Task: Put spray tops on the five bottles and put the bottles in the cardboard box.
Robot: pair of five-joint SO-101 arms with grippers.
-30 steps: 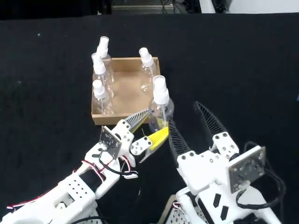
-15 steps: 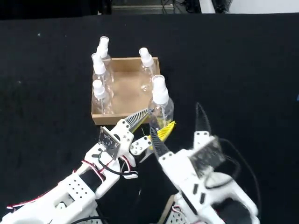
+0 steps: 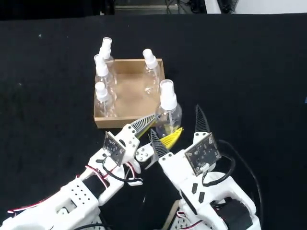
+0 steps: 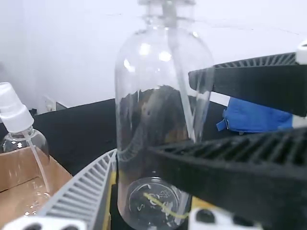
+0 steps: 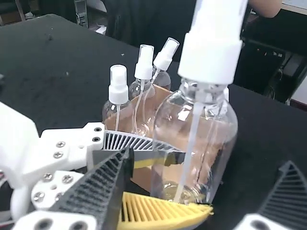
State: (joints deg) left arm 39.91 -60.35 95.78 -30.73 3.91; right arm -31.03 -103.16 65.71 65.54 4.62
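Observation:
A clear bottle [image 3: 169, 115] with a white spray top [image 3: 167, 95] stands upright just off the near right corner of the cardboard box [image 3: 128, 91]. My left gripper [image 3: 166, 123] is shut on its lower body, with the grey finger [image 4: 81, 191] and the yellow finger [image 5: 163, 208] on opposite sides. My right gripper [image 3: 174, 119] is open, and its black fingers [image 5: 105, 187] straddle the same bottle [image 5: 196, 143] without touching it. In the left wrist view the bottle [image 4: 163, 120] is close up. Three capped bottles [image 3: 101, 72] line the box's left side and one [image 3: 150, 64] stands at its far right corner.
Black cloth [image 3: 240, 72] covers the table, with open room to the right of the box. Both arms crowd the near middle, their fingers interleaved around the bottle. The middle of the box floor [image 3: 132, 96] is bare.
My right arm has swung in from the right and turned, so its open fingers now straddle the held bottle. The bottle has shifted slightly to the right in the left gripper.

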